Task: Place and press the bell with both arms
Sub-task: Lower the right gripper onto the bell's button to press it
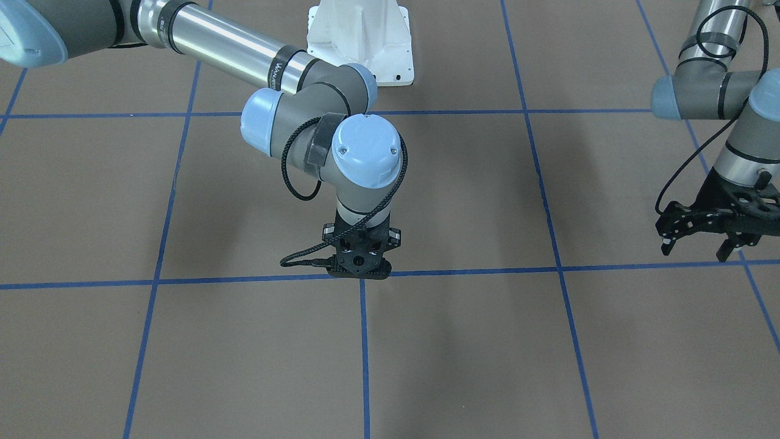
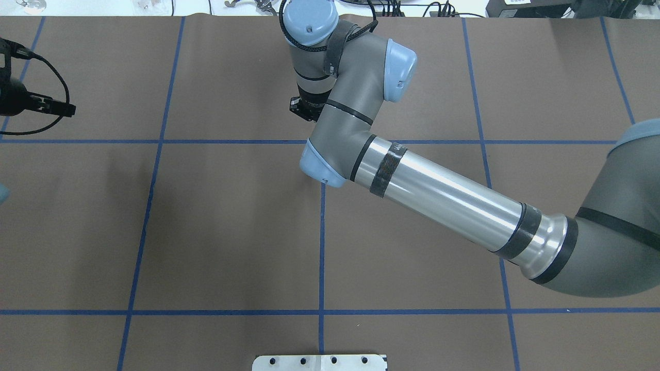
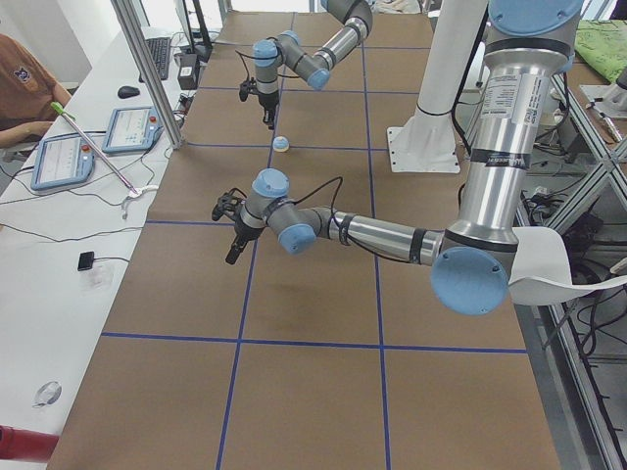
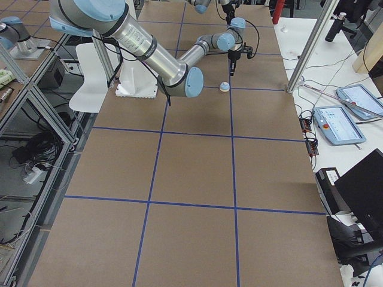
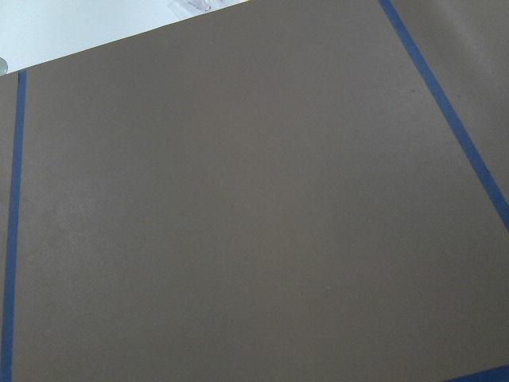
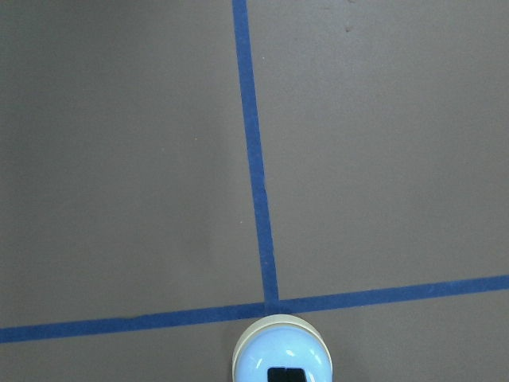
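Observation:
The bell point(image 6: 281, 360), light blue dome on a cream rim, sits by a blue tape crossing at the bottom of the right wrist view. It also shows in the exterior left view point(image 3: 281, 144) and the exterior right view point(image 4: 224, 86). My right gripper point(image 6: 286, 374) is shut and shows as one black tip over the bell's top, hiding the button. In the side views it hangs just above the bell point(image 3: 266, 116). In the front view its wrist mount point(image 1: 359, 263) hides the bell. My left gripper point(image 1: 698, 247) is open and empty, far from the bell, and sits at the overhead view's left edge point(image 2: 49, 105).
The white pedestal base point(image 1: 359, 42) stands behind the right arm. Blue tape lines point(image 2: 322, 247) grid the brown table. A side bench with tablets point(image 3: 64, 157), a metal post point(image 3: 147, 69) and a seated person point(image 3: 20, 78) lie beyond the table's far edge.

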`<action>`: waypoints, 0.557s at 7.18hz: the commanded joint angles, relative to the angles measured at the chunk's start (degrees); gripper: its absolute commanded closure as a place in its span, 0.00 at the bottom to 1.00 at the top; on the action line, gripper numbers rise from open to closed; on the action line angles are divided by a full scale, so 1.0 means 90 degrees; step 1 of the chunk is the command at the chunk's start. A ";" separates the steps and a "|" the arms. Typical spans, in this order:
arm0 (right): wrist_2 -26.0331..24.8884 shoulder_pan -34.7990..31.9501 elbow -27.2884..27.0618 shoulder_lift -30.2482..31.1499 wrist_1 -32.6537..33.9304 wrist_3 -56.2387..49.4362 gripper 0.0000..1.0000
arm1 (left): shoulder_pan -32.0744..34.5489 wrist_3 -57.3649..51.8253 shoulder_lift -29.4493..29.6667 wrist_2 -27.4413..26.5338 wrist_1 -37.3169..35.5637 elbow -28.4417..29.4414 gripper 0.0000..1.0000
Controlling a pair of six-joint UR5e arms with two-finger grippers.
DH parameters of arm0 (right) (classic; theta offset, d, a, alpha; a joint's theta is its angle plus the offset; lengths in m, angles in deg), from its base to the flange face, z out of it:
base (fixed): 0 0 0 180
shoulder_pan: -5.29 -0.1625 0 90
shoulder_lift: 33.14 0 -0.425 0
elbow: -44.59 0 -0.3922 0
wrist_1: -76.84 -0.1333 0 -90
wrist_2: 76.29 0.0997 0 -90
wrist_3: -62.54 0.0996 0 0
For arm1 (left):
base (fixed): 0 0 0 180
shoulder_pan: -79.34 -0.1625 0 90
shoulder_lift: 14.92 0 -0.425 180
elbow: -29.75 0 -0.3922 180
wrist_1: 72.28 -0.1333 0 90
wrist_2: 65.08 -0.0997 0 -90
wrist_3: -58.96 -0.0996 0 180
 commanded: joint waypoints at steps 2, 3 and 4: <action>-0.0092 0.0113 0.0005 0.0138 -0.0106 -0.0011 1.00 | -0.0007 0.0003 0.0004 -0.0008 0.0000 0.0001 0.00; -0.0170 0.0152 0.0005 0.0226 -0.0242 -0.0011 1.00 | -0.0007 0.0003 0.0004 -0.0008 0.0000 0.0001 0.00; -0.0171 0.0162 0.0005 0.0227 -0.0244 -0.0011 1.00 | -0.0007 0.0003 -0.0006 -0.0008 0.0000 0.0001 0.00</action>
